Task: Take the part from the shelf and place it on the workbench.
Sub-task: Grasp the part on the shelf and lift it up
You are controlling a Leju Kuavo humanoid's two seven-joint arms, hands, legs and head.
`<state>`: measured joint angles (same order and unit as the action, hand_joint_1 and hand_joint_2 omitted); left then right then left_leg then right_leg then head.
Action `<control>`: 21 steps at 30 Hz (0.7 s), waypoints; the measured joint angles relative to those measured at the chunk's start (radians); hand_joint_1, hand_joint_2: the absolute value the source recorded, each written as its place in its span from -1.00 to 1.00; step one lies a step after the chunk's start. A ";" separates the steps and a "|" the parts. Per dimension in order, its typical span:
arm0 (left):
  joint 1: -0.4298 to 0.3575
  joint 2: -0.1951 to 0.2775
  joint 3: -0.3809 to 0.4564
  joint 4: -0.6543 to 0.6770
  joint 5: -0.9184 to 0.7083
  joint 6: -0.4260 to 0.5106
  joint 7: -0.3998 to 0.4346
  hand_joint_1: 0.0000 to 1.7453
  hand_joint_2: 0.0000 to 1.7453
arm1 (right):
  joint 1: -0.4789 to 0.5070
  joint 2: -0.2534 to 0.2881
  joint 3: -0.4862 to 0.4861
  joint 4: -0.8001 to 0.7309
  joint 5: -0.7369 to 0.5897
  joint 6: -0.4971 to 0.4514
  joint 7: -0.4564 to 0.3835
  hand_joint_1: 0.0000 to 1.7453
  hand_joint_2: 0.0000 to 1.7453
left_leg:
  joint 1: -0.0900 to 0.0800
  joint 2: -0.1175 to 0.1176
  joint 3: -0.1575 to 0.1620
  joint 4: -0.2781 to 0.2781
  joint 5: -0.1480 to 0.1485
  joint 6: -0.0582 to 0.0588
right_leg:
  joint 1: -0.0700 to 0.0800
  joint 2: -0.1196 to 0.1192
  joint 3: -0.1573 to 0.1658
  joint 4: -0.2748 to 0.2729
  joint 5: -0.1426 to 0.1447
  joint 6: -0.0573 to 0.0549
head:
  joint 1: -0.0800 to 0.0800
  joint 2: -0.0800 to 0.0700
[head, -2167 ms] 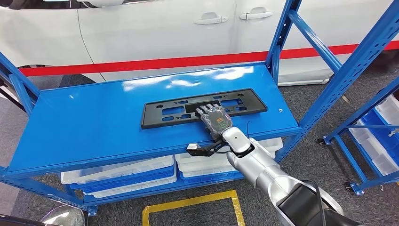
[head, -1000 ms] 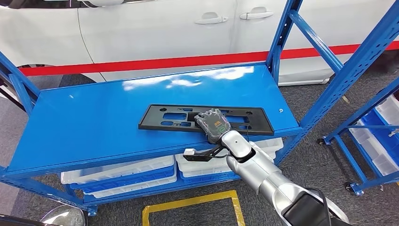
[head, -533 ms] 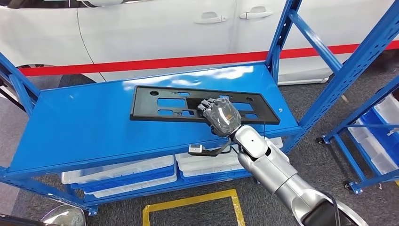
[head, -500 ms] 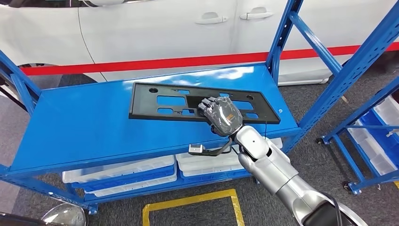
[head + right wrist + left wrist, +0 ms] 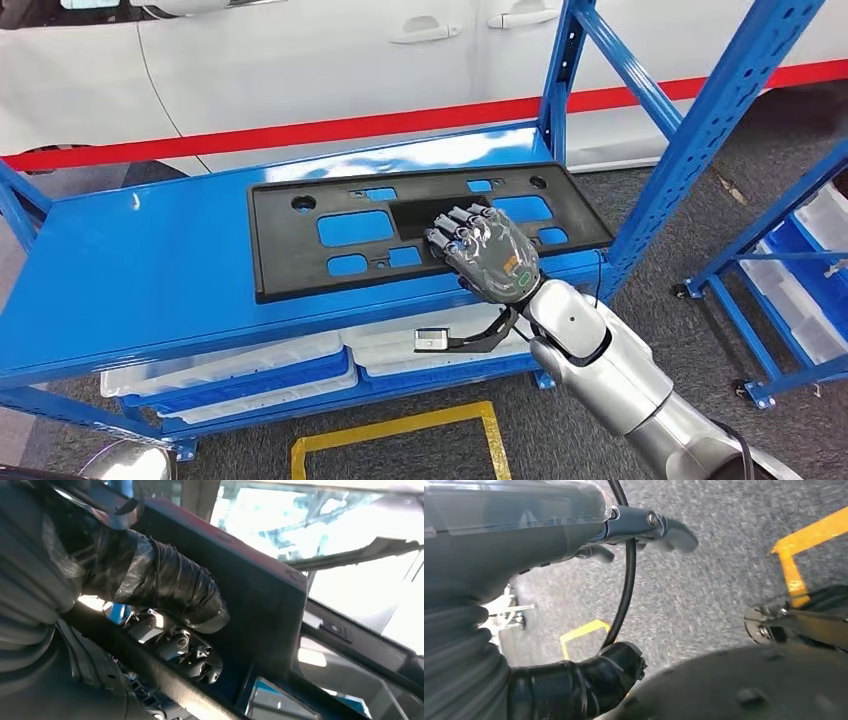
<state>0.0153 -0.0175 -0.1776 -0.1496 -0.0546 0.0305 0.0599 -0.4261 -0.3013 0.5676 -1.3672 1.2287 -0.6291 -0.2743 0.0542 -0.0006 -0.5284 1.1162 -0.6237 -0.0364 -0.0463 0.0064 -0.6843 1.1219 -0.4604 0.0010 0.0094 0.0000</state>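
Observation:
The part (image 5: 300,255) is a long black plastic plate with rectangular cut-outs. It is held tilted above the blue shelf top (image 5: 130,270), its far edge raised. My right hand (image 5: 490,255) grips its near long edge right of the middle, fingers over the top face. In the right wrist view the taped thumb (image 5: 165,590) presses against the part (image 5: 260,605), with the darker fingers on its other side. My left hand (image 5: 524,525) hangs over the grey floor, its fingers (image 5: 671,530) extended and holding nothing.
A white car (image 5: 300,50) with a red stripe stands behind the rack. Blue uprights (image 5: 700,130) rise at the shelf's right end. White and blue bins (image 5: 230,375) sit on the lower level. Another rack with bins (image 5: 800,270) stands at the right. Yellow tape (image 5: 400,440) marks the floor.
My right hand has closed on the part and lifted it off the shelf top, tilting it up and bringing it nearer. The whole view has shifted slightly, so the camera moved too.

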 joint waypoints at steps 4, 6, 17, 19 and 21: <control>0.000 0.000 -0.004 0.000 0.000 0.000 0.000 -1.00 1.00 | 0.007 -0.009 0.001 -0.026 -0.005 0.000 -0.002 1.00 1.00 | -0.026 0.000 -0.069 0.189 -0.094 0.031 | 0.030 -0.003 -0.009 -0.015 0.023 -0.020 | 0.000 0.000; 0.000 -0.001 -0.006 0.000 0.000 0.000 0.000 -1.00 1.00 | 0.008 -0.015 0.002 -0.039 -0.008 0.001 -0.004 1.00 1.00 | -0.053 -0.001 -0.029 0.123 -0.045 0.077 | 0.054 -0.003 -0.017 -0.021 0.037 -0.031 | 0.000 0.000; -0.006 0.010 -0.013 0.000 -0.001 -0.001 0.000 -1.00 1.00 | 0.009 -0.043 0.009 -0.067 -0.030 0.011 -0.009 1.00 1.00 | -0.094 0.014 0.048 -0.189 0.167 0.153 | 0.048 -0.003 -0.047 0.052 -0.052 0.005 | 0.004 0.000; -0.004 0.007 -0.014 0.000 -0.001 -0.002 0.000 -1.00 1.00 | 0.010 -0.048 0.010 -0.068 -0.033 0.012 -0.010 1.00 1.00 | -0.082 0.015 0.010 -0.173 0.182 0.131 | 0.034 -0.004 -0.058 0.159 -0.084 0.026 | 0.004 0.000; -0.003 0.004 -0.015 0.000 -0.001 -0.003 0.000 -1.00 1.00 | 0.010 -0.052 0.011 -0.069 -0.041 0.014 -0.014 1.00 1.00 | -0.067 0.016 -0.033 -0.141 0.190 0.115 | 0.017 -0.006 -0.019 0.160 -0.040 0.050 | 0.004 0.000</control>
<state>0.0124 -0.0137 -0.1929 -0.1495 -0.0556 0.0271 0.0599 -0.4163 -0.3531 0.5783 -1.4366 1.1877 -0.6153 -0.2884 -0.0126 0.0155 -0.5618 0.9748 -0.4335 0.0791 -0.0293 0.0005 -0.7033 1.2823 -0.5004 0.0507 0.0132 0.0000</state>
